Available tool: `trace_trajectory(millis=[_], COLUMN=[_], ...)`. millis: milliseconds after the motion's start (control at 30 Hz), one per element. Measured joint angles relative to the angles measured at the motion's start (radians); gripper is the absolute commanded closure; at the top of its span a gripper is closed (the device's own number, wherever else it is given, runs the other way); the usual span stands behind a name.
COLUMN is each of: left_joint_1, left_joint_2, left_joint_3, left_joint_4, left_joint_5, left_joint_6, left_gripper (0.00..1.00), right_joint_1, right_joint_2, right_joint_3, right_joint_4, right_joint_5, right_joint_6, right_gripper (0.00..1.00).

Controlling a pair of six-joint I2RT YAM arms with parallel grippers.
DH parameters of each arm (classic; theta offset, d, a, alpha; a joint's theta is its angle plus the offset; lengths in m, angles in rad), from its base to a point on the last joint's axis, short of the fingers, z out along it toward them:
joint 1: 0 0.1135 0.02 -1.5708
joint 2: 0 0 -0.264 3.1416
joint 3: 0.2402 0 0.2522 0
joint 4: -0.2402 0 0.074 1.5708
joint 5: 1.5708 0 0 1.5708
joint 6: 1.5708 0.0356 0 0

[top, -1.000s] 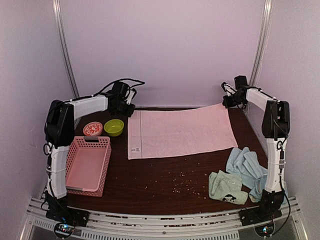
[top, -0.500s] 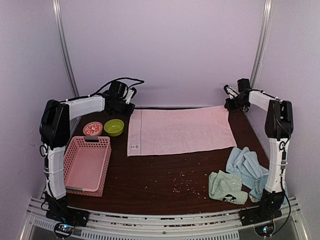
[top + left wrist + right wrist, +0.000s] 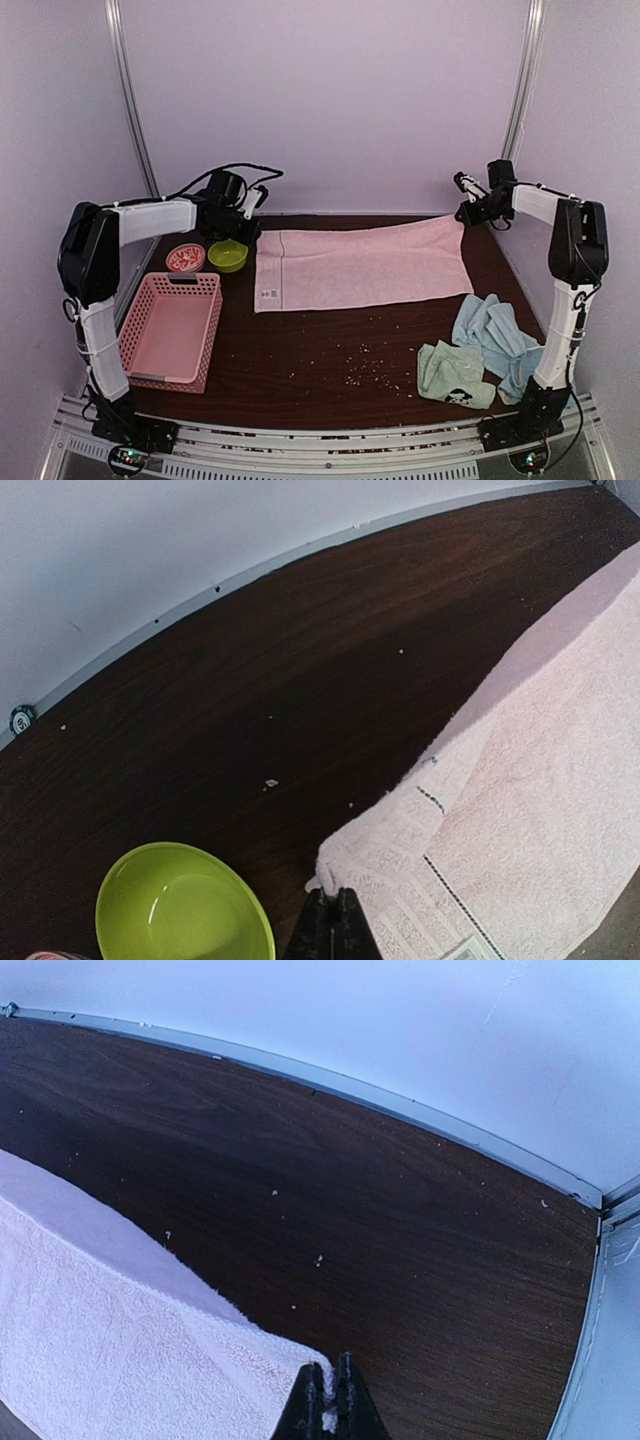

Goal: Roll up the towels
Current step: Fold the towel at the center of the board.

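left gripper (image 3: 330, 898) and right gripper (image 3: 330, 1368), fingers clamped on the far corners of the pink towel (image 3: 360, 265), hold its far edge slack and raised above the table (image 3: 320, 345), apparently squaring it for rolling; other towels (image 3: 485, 328) lie heaped front right.

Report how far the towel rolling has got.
Done: nothing is rolled, but the pink towel is spread out, its far edge held up off the table. In hand: the left gripper and right gripper are each shut on one of its far corners. Left: rolling it, then the crumpled light blue towels and the mint green towel.
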State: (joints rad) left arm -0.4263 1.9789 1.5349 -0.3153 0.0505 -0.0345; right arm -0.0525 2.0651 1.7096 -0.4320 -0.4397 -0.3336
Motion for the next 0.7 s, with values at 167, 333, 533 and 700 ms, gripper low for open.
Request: trace_trajectory(millis=[167, 333, 533, 700], left_joint_1=[0.0, 0.0, 0.0, 0.0], left_joint_2=[-0.033, -0.061, -0.066, -0.068], left_joint_3=[-0.037, -0.076, -0.09, -0.089], left_joint_4=[-0.001, -0.001, -0.009, -0.021], left_joint_5=[0.019, 0.024, 0.026, 0.026], left_joint_6=[0.019, 0.034, 0.042, 0.054], left_gripper=[1.0, 1.0, 1.0, 1.0], right_joint_1=[-0.02, -0.031, -0.031, -0.031], right_joint_2=[-0.006, -0.035, -0.08, -0.118], right_joint_3=[-0.038, -0.087, -0.111, -0.111], right_joint_4=[-0.021, -0.068, -0.131, -0.159], right_joint_5=[-0.035, -0.083, -0.122, -0.135], right_joint_6=[-0.072, -0.173, -0.303, -0.418], right_gripper=[1.0, 1.0, 1.0, 1.0])
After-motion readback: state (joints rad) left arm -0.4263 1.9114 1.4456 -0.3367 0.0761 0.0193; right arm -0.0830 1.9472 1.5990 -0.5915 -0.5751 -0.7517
